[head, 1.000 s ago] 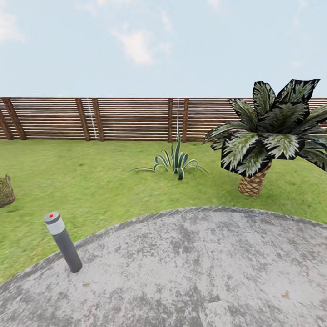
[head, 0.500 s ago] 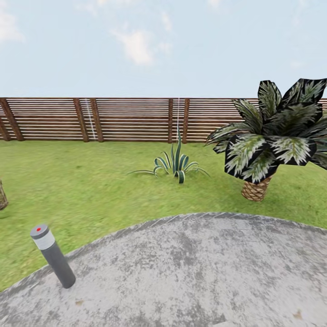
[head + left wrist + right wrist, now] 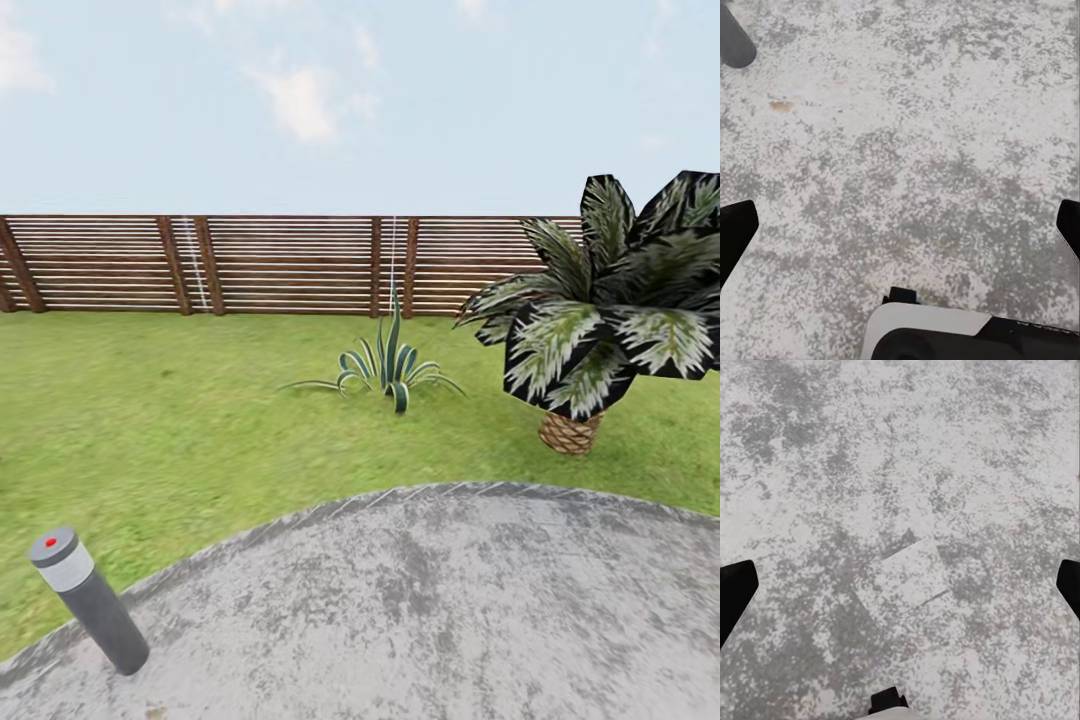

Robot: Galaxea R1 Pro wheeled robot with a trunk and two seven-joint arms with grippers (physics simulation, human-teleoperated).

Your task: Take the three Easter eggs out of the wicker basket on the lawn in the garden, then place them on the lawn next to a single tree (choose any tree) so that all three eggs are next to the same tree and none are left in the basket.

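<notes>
Looking across the garden from the head camera, I have the lawn (image 3: 200, 420) spread as a broad green band between the grey paved patio (image 3: 430, 610) at my feet and the brown slatted fence (image 3: 280, 263) at the back. On that grass, a spiky striped plant (image 3: 385, 365) stands near the middle, and to its right a short palm-like plant (image 3: 610, 310) with dark, pale-speckled leaves rises from a stubby woven-looking trunk. A grey bollard light (image 3: 88, 600) with a red dot on its cap stands on the patio's edge at lower left, tilted in my view. Through the left wrist camera, the left gripper (image 3: 900, 225) hangs over mottled paving with its jaws spread wide and nothing between them. The right gripper (image 3: 900, 585) looks the same: fingers far apart, holding nothing, above grey paving with a pale square patch.
</notes>
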